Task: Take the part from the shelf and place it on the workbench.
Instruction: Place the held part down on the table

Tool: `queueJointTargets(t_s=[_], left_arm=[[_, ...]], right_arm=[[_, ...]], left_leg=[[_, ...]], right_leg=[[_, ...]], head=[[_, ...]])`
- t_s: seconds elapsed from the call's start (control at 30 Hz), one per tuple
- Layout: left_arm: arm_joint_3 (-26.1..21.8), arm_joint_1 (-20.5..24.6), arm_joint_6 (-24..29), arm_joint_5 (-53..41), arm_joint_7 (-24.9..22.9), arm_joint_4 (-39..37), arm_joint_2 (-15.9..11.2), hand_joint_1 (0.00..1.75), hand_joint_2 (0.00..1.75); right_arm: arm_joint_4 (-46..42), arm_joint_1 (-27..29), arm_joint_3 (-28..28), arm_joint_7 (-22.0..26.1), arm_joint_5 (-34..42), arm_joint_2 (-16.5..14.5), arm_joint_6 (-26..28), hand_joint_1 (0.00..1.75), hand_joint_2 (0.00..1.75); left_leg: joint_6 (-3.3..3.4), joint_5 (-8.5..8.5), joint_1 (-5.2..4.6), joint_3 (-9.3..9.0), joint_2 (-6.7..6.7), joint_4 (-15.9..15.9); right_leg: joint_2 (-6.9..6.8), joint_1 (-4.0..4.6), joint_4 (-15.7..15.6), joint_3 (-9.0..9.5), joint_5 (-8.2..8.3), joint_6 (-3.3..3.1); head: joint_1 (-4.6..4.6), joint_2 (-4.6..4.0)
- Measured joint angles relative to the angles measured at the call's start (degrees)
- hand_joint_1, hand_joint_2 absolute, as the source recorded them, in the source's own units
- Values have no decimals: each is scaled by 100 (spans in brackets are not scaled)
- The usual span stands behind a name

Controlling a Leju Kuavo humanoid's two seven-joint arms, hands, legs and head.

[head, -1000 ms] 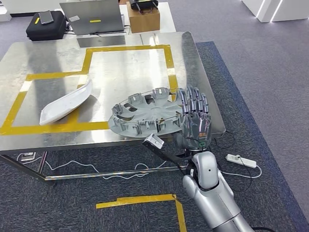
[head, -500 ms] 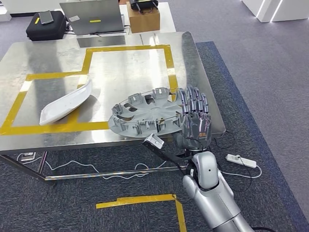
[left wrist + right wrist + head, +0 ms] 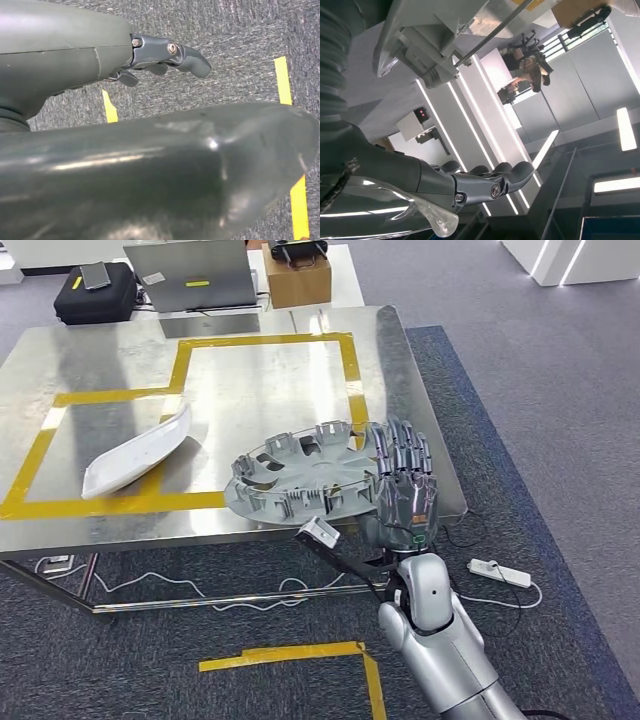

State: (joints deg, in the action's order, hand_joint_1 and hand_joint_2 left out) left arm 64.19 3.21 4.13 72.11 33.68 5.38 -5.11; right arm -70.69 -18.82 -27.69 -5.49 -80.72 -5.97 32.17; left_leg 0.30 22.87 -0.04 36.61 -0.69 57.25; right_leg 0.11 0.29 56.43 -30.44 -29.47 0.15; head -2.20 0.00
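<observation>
Right hand [image 3: 405,490] is open beside the round grey plastic wheel cover [image 3: 306,478] (light, bendy, clips snap easily) over the steel workbench [image 3: 226,390]

part [image 3: 302,478]: grey round spoked wheel cover | lying flat | workbench [image 3: 90,360] near edge, overhanging slightly

You have open bench [image 3: 249,380] beyond the wheel cover [image 3: 302,478], inside the yellow tape [image 3: 181,360]. The white panel [image 3: 136,455] blocks the near left; a laptop [image 3: 192,275] and box [image 3: 300,280] crowd the far edge.
</observation>
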Motion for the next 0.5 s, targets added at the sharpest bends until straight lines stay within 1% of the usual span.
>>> queueJointTargets(t_s=[0.5], left_arm=[[0, 0, 0, 0, 0, -1, 0, 0, 0]], right_arm=[[0, 0, 0, 0, 0, 0, 0, 0, 175]], left_leg=[[0, 0, 0, 0, 0, 0]], right_leg=[[0, 0, 0, 0, 0, 0]], head=[[0, 0]])
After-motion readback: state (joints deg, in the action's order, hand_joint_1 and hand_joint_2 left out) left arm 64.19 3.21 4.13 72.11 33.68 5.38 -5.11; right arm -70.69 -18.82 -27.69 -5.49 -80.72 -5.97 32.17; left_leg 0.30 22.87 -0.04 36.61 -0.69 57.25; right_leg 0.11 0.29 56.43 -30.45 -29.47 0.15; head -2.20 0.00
